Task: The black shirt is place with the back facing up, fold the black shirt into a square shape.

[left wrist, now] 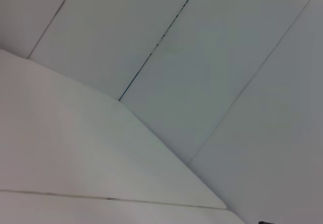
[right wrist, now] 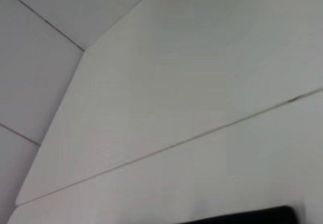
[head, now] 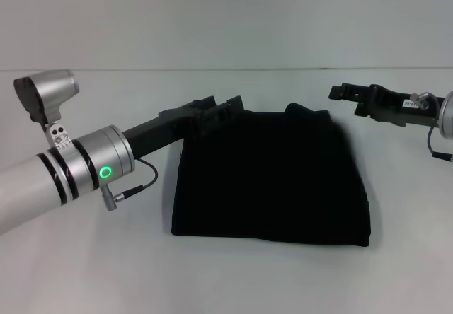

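Lying mid-worktop (head: 92, 271), the black shirt (head: 272, 179) is folded nearly square. The left gripper (head: 216, 112) hovers over its far-left corner, the right gripper (head: 354, 95) hovers apart; both grippers' jaws are open. Withdrawing should not snag or undo the fold.

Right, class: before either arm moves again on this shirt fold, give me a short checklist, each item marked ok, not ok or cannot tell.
1. The black shirt lies folded in a compact, roughly square block on the white table: ok.
2. Shirt edges tidy: not ok, the far edge is lumpy.
3. The left gripper is free of the cloth: ok, it hovers over the shirt's far left corner, black against black.
4. The right gripper is clear of the shirt: ok, it hangs apart, off the far right corner.
5. Nothing trailing from the right gripper: ok.
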